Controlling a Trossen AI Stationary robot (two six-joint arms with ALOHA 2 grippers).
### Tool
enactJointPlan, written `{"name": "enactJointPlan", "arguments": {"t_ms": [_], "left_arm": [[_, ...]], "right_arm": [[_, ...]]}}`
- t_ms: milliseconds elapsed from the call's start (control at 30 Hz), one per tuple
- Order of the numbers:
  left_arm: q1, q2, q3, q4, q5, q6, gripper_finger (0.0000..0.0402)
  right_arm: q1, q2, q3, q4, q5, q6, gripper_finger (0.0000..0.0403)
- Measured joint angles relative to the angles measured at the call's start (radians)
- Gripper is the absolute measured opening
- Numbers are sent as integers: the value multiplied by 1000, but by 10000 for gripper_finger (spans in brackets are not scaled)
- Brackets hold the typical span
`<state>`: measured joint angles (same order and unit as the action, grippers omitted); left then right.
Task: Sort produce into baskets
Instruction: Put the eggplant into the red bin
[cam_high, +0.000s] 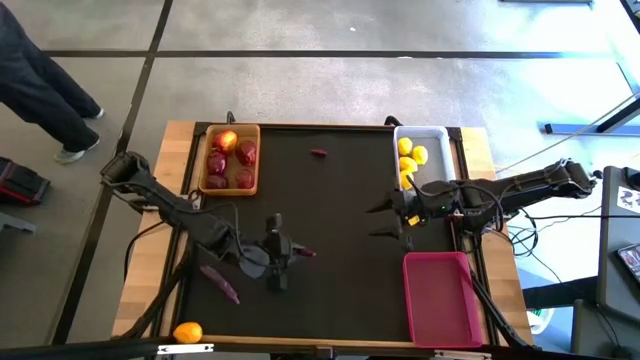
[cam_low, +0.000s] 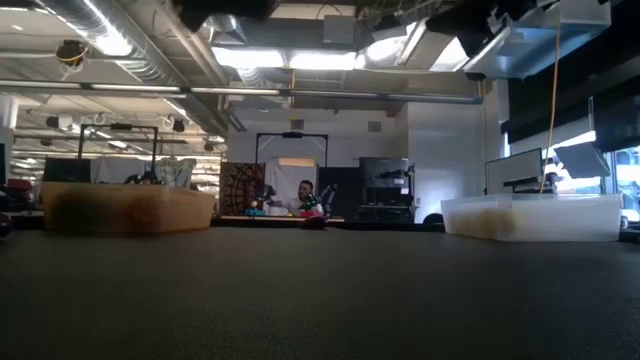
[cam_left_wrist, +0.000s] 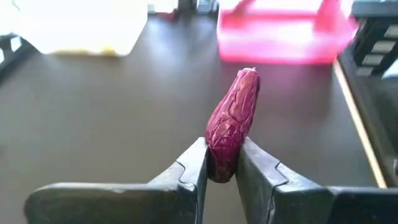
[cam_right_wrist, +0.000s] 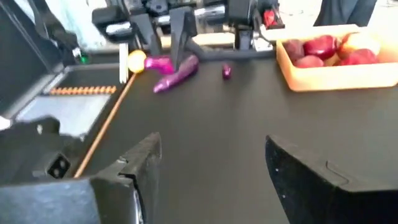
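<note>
Pinched between the left tool's (cam_left_wrist: 222, 169) fingers, one purple-red elongated piece (cam_left_wrist: 233, 123) hangs above the dark tabletop (cam_high: 330, 200) near its middle. Right tool (cam_high: 385, 219), jaws spread, waits between white basket (cam_high: 436, 137) and pink basket (cam_high: 442, 296).

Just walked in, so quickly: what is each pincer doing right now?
Left pincer: shut on a purple-red piece, held above the table's dark mat.
Right pincer: open, holding nothing, hanging beside the white basket.
</note>
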<state>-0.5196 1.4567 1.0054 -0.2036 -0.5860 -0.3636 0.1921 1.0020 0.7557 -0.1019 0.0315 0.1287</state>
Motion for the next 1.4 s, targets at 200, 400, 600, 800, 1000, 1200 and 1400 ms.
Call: {"name": "enactJointPlan", "arguments": {"t_ms": [200,400,600,800,1000,1200,1400], "left_arm": [[39,0,0,158,-4,66,71],[76,0,0,230,-4,84,72],[109,0,1,263,-4,110,72],[123,0,1,274,-4,132,72],[125,0,1,276,-4,139,72],[125,0,1,280,-4,138,72],[125,1,0,317,-4,159,72]], "right_arm": [[1,81,-1,131,-24,31,243],[44,214,-1,343,-29,-36,243],[64,348,1,574,-3,-113,243],[63,431,0,794,13,-156,243],[63,457,15,862,29,-193,204],[63,457,32,851,35,-213,92],[64,456,33,839,92,-217,9]]}}
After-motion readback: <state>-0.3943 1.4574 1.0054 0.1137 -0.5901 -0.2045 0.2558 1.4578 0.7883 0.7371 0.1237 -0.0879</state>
